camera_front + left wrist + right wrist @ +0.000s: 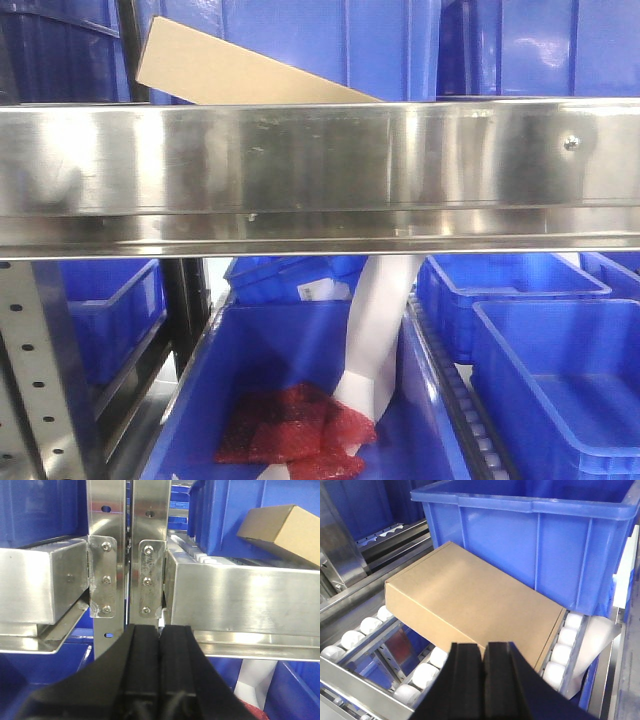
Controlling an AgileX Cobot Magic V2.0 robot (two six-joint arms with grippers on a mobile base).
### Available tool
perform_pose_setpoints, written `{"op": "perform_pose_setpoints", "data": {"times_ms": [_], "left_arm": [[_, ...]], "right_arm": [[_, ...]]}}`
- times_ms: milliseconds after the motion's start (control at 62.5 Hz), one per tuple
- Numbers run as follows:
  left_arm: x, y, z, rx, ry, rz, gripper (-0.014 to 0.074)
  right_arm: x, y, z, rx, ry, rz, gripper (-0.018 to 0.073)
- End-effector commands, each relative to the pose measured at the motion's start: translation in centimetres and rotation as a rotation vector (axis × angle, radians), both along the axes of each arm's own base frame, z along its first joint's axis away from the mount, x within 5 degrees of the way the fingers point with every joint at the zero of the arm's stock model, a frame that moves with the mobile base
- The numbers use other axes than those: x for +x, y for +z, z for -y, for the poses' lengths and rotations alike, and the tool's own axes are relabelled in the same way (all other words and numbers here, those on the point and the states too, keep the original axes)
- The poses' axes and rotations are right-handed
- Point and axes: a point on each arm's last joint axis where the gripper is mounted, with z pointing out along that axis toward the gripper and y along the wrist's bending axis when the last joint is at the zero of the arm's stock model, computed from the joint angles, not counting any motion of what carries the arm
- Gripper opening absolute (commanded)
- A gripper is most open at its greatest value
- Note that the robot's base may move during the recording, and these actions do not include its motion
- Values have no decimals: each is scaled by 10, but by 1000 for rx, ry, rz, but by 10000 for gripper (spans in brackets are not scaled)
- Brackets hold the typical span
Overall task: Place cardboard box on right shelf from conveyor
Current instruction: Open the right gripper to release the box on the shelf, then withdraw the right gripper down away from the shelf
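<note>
While the cardboard box (470, 607) is lying tilted on the right shelf's (320, 170) white rollers (425, 675) at frame centre, against a blue bin (530, 540), both grippers' jaws are sitting together, empty.

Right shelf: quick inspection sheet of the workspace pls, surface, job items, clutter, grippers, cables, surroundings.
Surface: right shelf has a shiny steel front rail; its deck is white rollers.
Job's things: cardboard box lies tilted on the rollers, one long side against a blue bin. Conveyor: not in view.
Clutter: red bubble wrap in a lower blue tote.
Grippers: left gripper shut, empty, facing the uprights; right gripper shut, just above the box, not holding it.
Cables: nothing seen.
Surroundings: more blue totes on the level below.
</note>
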Motion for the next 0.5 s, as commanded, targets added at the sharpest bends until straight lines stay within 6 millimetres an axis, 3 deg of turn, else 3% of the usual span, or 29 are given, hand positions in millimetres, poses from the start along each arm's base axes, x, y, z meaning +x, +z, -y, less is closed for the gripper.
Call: {"op": "perform_pose_setpoints", "data": {"times_ms": [0,336,480], "left_arm": [[-2,10,0,-24,1,104,-119],[-2,10,0,-24,1,104,-119],[-2,10,0,-24,1,104,-119]], "right_arm": [[-4,23,5,59,-30,124,56],[-2,23,6,48,-38,161,56],[-19,20,15,-25,-44,230,56]]}}
